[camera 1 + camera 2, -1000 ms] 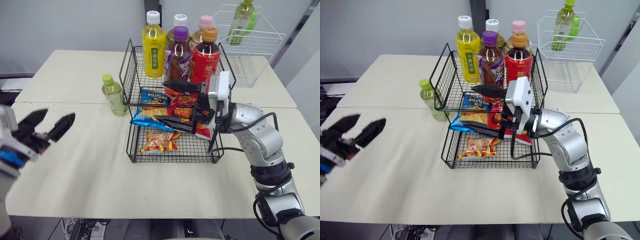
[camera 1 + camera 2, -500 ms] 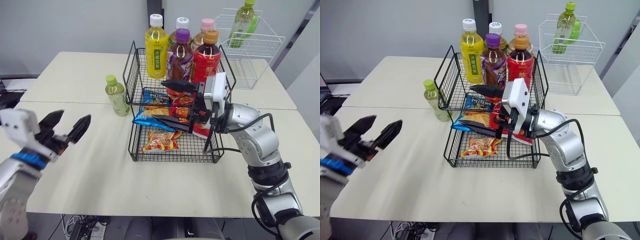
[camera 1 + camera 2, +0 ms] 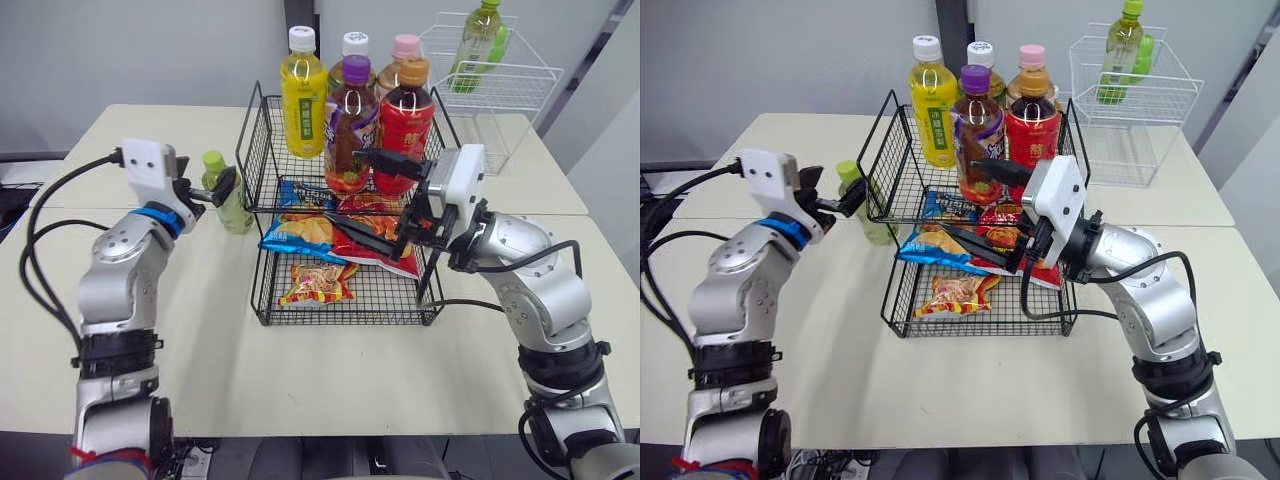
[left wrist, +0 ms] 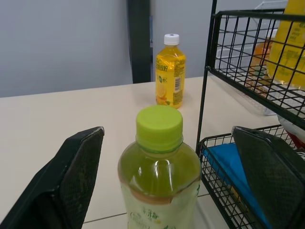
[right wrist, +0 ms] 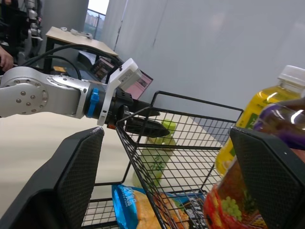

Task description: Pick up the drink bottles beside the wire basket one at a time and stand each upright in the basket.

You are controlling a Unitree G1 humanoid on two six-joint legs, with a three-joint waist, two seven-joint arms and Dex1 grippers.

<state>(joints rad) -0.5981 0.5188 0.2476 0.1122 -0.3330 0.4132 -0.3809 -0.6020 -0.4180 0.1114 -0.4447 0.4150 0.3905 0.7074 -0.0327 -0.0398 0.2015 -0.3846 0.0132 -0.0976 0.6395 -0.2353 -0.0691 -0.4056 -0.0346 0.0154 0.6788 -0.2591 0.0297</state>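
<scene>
The left tool (image 4: 167,132) is spread wide around a green-capped drink bottle (image 4: 159,176). The bottle stands upright on the cream surface (image 3: 200,330) between the tool's two black fingers, clear of both, just outside the black two-tier wire basket (image 3: 250,130). The right tool (image 3: 347,188), also spread, hangs at the basket's open front. Its upper finger sits level with the top tier and its lower one over the snack packets (image 3: 312,285). Just beyond it, a purple-capped bottle (image 3: 303,95) and a red bottle (image 3: 403,120) stand upright in the top tier.

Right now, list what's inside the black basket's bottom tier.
Snack packets: a blue bag, a red packet and a small orange packet. The upper tier and right gripper cover anything farther back.
</scene>
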